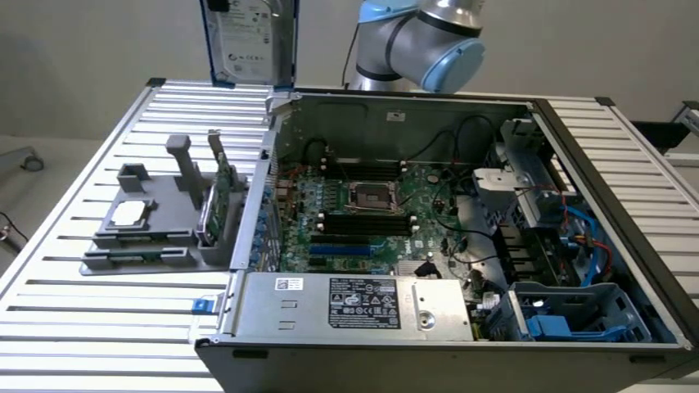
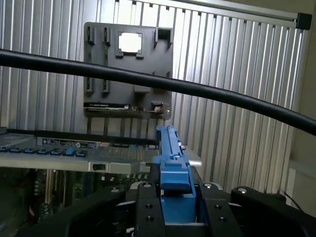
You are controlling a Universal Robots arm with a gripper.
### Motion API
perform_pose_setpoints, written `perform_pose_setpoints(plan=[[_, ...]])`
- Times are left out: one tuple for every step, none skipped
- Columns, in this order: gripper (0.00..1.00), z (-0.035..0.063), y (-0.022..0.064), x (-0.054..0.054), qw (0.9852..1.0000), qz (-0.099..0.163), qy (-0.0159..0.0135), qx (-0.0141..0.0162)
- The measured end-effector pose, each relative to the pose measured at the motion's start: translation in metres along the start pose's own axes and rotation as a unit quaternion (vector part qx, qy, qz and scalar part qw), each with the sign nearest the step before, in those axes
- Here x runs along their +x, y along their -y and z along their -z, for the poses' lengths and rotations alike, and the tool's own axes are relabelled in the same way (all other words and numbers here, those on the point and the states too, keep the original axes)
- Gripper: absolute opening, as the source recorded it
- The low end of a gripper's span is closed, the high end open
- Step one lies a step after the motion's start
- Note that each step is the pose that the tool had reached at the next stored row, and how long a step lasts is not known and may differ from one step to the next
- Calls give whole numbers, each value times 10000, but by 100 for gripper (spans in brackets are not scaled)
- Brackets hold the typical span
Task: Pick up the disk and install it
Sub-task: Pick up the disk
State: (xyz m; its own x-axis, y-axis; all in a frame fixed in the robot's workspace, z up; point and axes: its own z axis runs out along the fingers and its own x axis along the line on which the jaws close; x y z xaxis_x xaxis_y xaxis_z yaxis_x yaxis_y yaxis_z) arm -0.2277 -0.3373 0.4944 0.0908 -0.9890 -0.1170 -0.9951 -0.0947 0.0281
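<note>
The disk hangs upright in the air above the table's far edge, just beyond the back corner of the open computer case on the exterior view's left. Its silver face with a white label shows, framed by the blue carrier. In the wrist view I look along the carrier's blue edge, which stands between my black fingers. My gripper is shut on the disk.
The open computer case lies on the slatted metal table, with a blue drive bay at its near corner on the exterior view's right. A grey fixture holds a silver chip and a green card. A black cable crosses the wrist view.
</note>
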Motion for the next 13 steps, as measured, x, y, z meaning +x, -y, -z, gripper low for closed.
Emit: perform_pose_setpoints(plan=[[33,10,40,15,10000,0,12,1],[33,17,72,30,10000,1,27,2],[33,23,105,44,10000,1,42,3],[33,30,138,60,10000,2,57,5],[33,37,170,75,10000,3,70,6],[33,44,206,93,10000,3,84,8],[33,51,239,110,10000,4,97,9],[33,58,271,126,9999,4,109,10],[33,65,304,142,9999,4,121,11],[33,72,338,159,9999,5,132,12],[33,80,371,176,9999,5,143,13],[33,87,404,194,9999,6,151,13],[33,94,438,213,9999,6,158,14]])
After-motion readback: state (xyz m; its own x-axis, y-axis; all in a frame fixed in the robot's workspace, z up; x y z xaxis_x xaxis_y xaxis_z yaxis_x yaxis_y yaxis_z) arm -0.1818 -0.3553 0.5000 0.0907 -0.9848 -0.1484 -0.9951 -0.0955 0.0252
